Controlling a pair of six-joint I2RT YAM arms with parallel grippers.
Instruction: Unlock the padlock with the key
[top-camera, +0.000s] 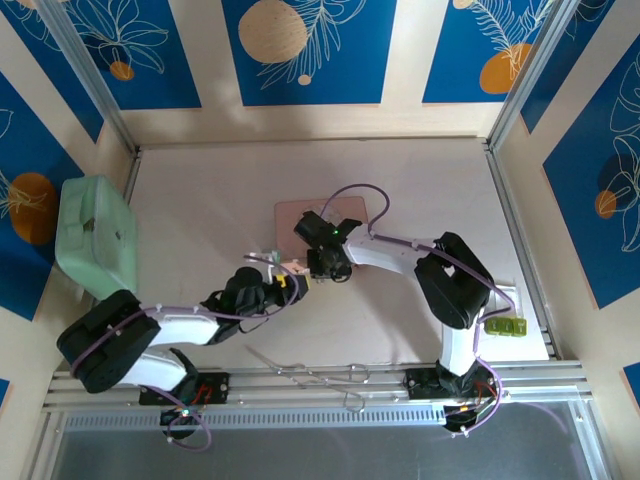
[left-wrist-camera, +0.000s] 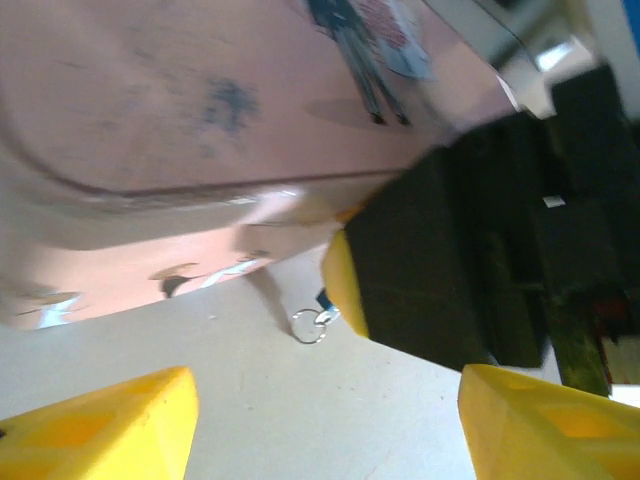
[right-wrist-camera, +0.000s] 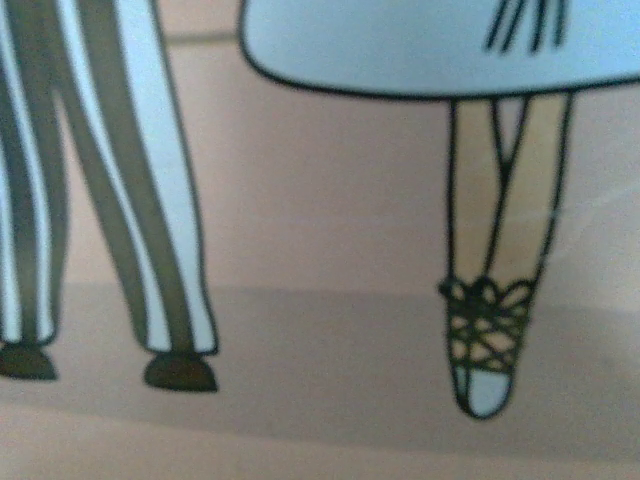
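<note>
In your left wrist view, the left gripper (left-wrist-camera: 325, 425) gapes wide at the bottom; a small metal ring (left-wrist-camera: 312, 322) lies mid-frame beside the right gripper (left-wrist-camera: 346, 288), whose grip you cannot tell.

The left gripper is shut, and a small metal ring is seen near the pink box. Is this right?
Not quite. The left wrist view shows the left gripper open, its yellow fingers wide apart. The small metal ring is indeed near the pink box.
</note>
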